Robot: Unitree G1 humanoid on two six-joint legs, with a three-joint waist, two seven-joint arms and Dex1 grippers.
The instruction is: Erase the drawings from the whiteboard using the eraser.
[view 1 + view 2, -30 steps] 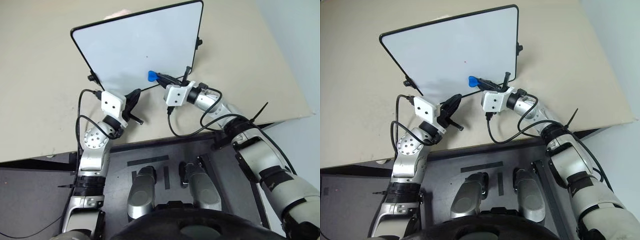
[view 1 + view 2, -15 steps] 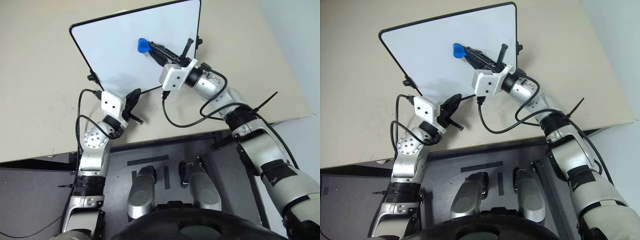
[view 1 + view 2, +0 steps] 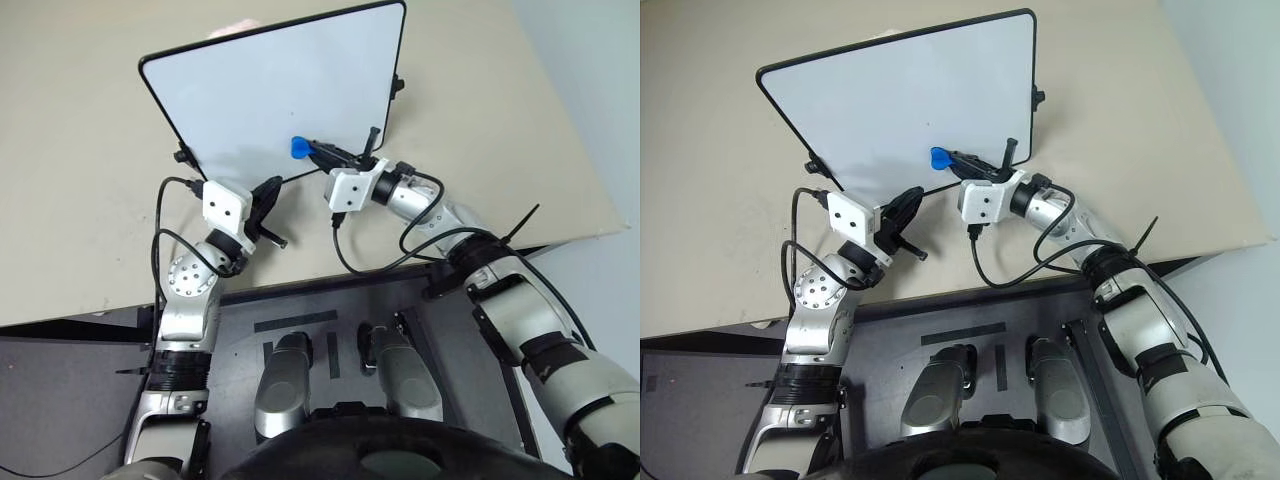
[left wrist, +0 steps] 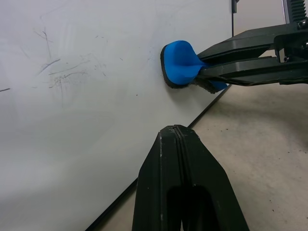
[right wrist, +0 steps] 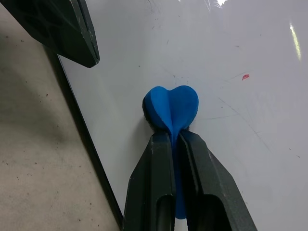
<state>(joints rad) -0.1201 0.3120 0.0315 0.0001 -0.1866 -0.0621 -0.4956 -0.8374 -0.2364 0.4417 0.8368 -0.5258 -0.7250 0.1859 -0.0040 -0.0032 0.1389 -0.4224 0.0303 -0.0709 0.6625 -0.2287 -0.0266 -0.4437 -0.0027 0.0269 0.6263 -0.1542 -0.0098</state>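
Note:
The whiteboard (image 3: pixel 280 90) stands tilted on the table, black-framed. My right gripper (image 3: pixel 316 152) is shut on the blue eraser (image 3: pixel 298 148), whose rounded end presses on the board's face near its lower edge. In the right wrist view the eraser (image 5: pixel 172 108) sits pinched between the fingers (image 5: pixel 154 168). Of the drawings, a tiny red fleck (image 5: pixel 246 76) shows beside it, and faint grey smears (image 4: pixel 57 77) show in the left wrist view. My left gripper (image 3: pixel 268 200) is shut and empty, its tip (image 4: pixel 176 132) close to the board's bottom frame.
The beige tabletop (image 3: pixel 80 150) lies around the board, its near edge just in front of my arms and its right edge at the far right. Small black knobs (image 3: pixel 397 85) stick out from the board's side. Something pale pink (image 3: pixel 232 28) peeks over the board's top edge.
The right gripper with the eraser was up near the board's middle half a second ago and has swept back down to the lower edge. The left arm has not moved.

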